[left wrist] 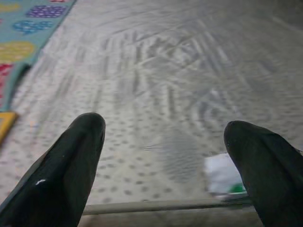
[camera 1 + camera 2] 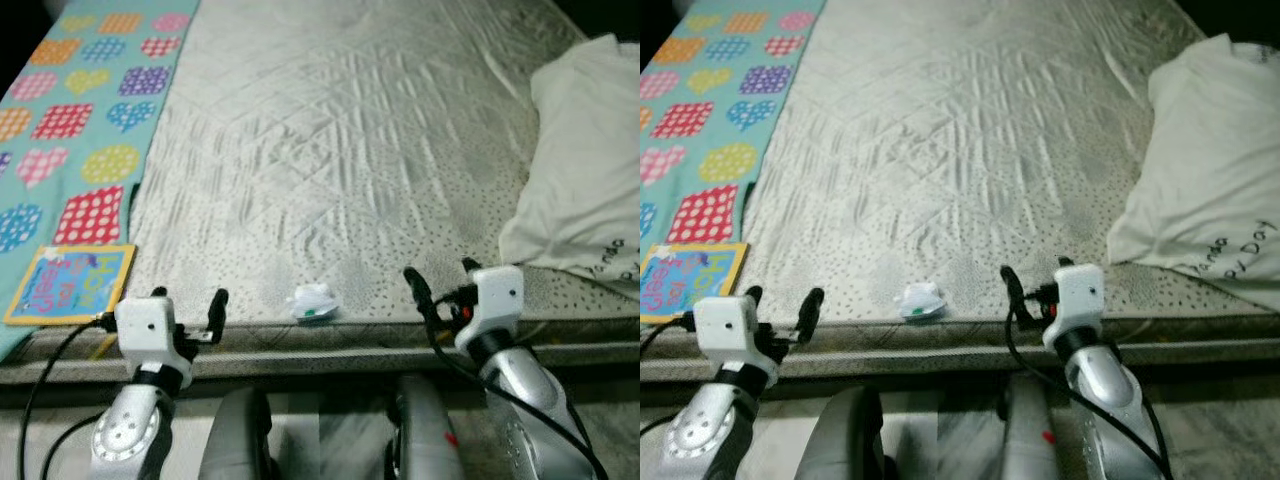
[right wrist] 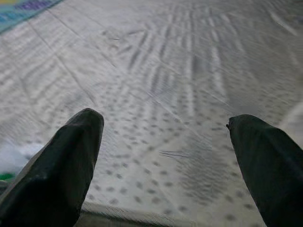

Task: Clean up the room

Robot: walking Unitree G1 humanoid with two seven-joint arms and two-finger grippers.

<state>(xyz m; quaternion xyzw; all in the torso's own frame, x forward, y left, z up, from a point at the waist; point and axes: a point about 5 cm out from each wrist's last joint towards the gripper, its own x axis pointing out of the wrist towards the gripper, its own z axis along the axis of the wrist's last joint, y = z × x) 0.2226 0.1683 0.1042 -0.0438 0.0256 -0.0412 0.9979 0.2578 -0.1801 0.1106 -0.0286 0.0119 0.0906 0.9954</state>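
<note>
A small crumpled white wrapper with a green spot (image 2: pixel 314 303) lies on the grey quilted mattress (image 2: pixel 340 150), close to its near edge. My left gripper (image 2: pixel 188 298) is held at that edge, open and empty, to the left of the wrapper. To the wrapper's right, my right gripper (image 2: pixel 440 272) is also open and holds nothing. In the left wrist view the wrapper (image 1: pixel 222 177) sits by one black finger (image 1: pixel 265 165). A blurred piece of the wrapper (image 3: pixel 9 161) shows at the edge of the right wrist view.
A colourful children's book (image 2: pixel 70 283) lies at the near left of the bed, on a teal blanket with patterned hearts and squares (image 2: pixel 80 120). A white pillow with printed lettering (image 2: pixel 590 180) rests at the right. The mattress's piped edge (image 2: pixel 330 345) runs just below both grippers.
</note>
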